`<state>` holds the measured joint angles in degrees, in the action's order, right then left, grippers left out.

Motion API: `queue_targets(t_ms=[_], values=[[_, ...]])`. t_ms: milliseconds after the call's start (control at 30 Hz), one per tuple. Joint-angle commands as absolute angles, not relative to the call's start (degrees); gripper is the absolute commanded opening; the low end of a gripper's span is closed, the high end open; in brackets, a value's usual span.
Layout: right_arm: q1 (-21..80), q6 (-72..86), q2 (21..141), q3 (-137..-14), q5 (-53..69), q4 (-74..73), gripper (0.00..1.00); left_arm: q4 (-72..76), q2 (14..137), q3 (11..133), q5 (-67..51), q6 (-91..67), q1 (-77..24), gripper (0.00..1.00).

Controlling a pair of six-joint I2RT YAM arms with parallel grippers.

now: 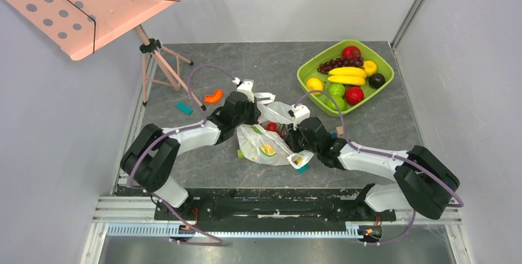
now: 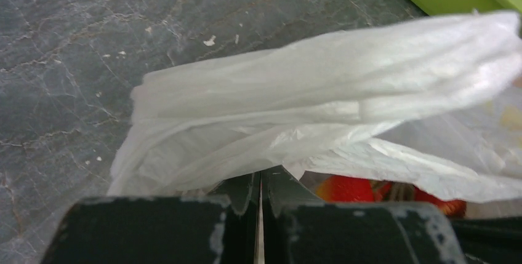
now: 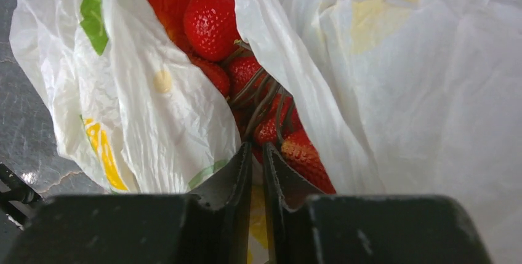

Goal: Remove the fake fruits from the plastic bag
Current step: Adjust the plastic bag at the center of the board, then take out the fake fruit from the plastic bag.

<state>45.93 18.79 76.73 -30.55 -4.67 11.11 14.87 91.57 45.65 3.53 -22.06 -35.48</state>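
Jaws clenched on the left, slightly open on the right: only the left gripper (image 2: 260, 175) pinches the plastic bag (image 2: 320, 104) at the middle of the desk (image 1: 381, 125). I judge this is to spread its mouth, baring red fake strawberries (image 3: 212, 21).

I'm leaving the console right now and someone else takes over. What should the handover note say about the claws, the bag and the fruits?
Left claw: shut on a fold of the thin translucent white plastic bag.
Right claw: slightly open at the bag's mouth, pinching nothing, right beside the bunch of glossy red plastic fruits.
Fruits: the red bunch lies inside the bag, showing through the open mouth. What else is inside cannot be told through the film.
Done: bag gripped by the left claw, mouth partly open.
Left: take out the bunch, then anything else in there.
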Motion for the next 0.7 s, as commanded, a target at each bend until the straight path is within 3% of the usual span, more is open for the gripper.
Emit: queue_targets(t_ms=[0,333,667], values=[[46.2,18.5,74.0,-31.0,-6.8,11.6,0.21,17.7,86.0,43.3,2.1,-22.0,-38.1,0.02],[46.1,20.7,77.1,-41.5,-12.9,4.5,0.46,17.8,79.6,38.2,1.8,-21.1,-44.9,0.02],[45.9,22.7,84.8,-47.8,-15.8,2.9,0.51,18.1,77.2,34.9,2.8,-21.5,-46.2,0.02]])
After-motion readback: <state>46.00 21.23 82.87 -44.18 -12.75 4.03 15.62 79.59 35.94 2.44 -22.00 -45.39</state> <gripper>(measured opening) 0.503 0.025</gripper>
